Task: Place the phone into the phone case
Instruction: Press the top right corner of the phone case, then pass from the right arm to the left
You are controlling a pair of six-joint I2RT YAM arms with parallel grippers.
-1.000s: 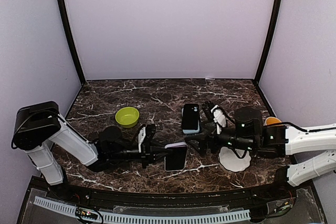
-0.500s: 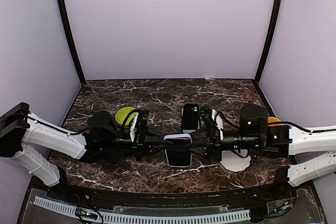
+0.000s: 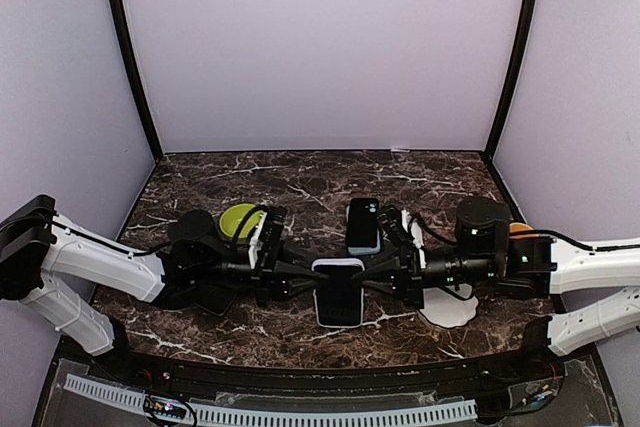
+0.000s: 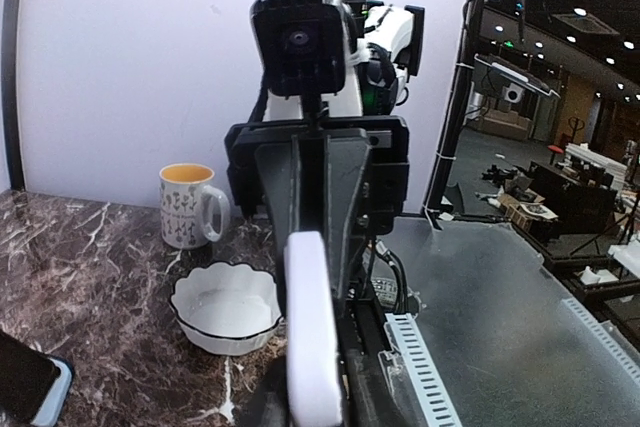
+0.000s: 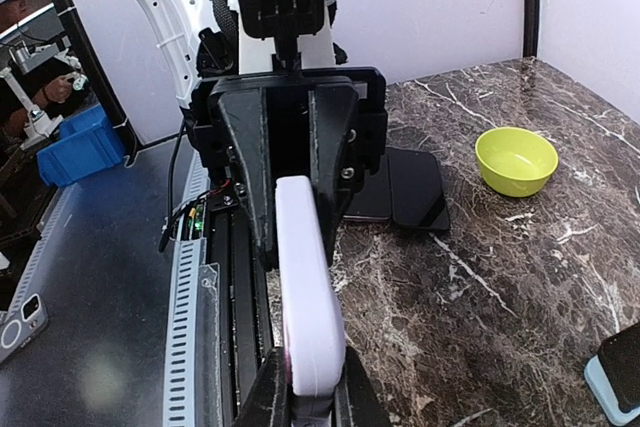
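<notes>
The phone [image 5: 308,287] shows edge-on, its near long edge pinched by the right gripper [image 5: 312,392] and its far long edge between the opening fingers of the left gripper [image 5: 300,232]. To the phone's right, a green bowl [image 5: 517,160] and a blue phone case [image 5: 615,375] sit on the marble table [image 5: 480,287], the case nearer the camera.

Polished white-veined marble table [image 3: 300,172], phone [image 3: 338,299] with glossy dark face, smooth pale edge, shiny green bowl [image 3: 238,218], glazed white dish [image 4: 225,309]

Lavender walls [image 3: 320,47], dark marble tabletop [image 3: 300,172]; beyond it, cluttered workshop [image 4: 560,147], perhaps warehouse.
</notes>
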